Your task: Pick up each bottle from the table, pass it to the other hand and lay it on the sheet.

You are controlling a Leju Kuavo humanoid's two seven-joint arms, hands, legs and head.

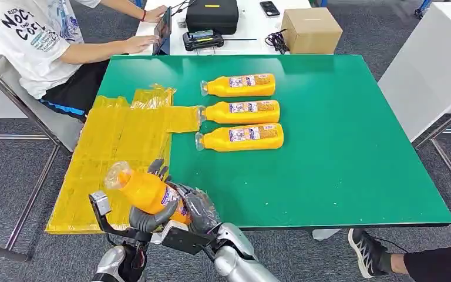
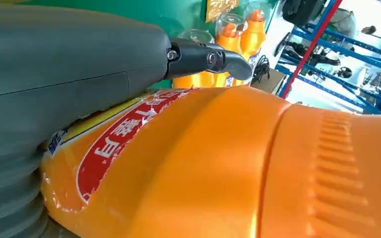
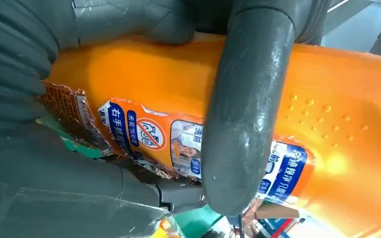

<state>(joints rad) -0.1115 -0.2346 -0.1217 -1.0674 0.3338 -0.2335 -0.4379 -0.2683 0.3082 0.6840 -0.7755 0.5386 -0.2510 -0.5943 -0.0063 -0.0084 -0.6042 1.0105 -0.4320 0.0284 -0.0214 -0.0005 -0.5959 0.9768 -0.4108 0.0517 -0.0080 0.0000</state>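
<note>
Both hands on the same orange plastic bottle w/ clear cap (image 1: 144,189), held above the table's near-left edge. I see the left hand (image 1: 148,216) wrapped under the bottle's lower body, dark fingers (image 1: 156,170) curling over the far side. Right hand (image 1: 199,210) grips the base end just beside the left; in the right wrist view the left hand's thick grey thumb (image 3: 243,114) lies straight across the label. Cap end points away from both palms, up and toward the sheet side.

Crinkled yellow plastic sheet (image 1: 117,153) lies beneath the left fingers and beyond, covering the table's left part and overhanging its left edge; its near edge sits at the table's near edge. Green table top (image 1: 340,158) off the right hand's outer side is bare, wide room out to the right and near edges.

Three more orange bottles lie on their sides well ahead of the fingertips, caps toward the sheet: far (image 1: 239,86), mid (image 1: 240,112), near (image 1: 240,138). The mid cap touches a sheet flap.

Label: red oval w/ white Chinese chars (left wrist view, upside down); blue panels w/ Chinese text and a red no-sign (right wrist view). Brand not legible to me.

Person in white printed T-shirt (image 1: 32,41) seated past the sheet's far-left corner; print partly reads "NOC".
</note>
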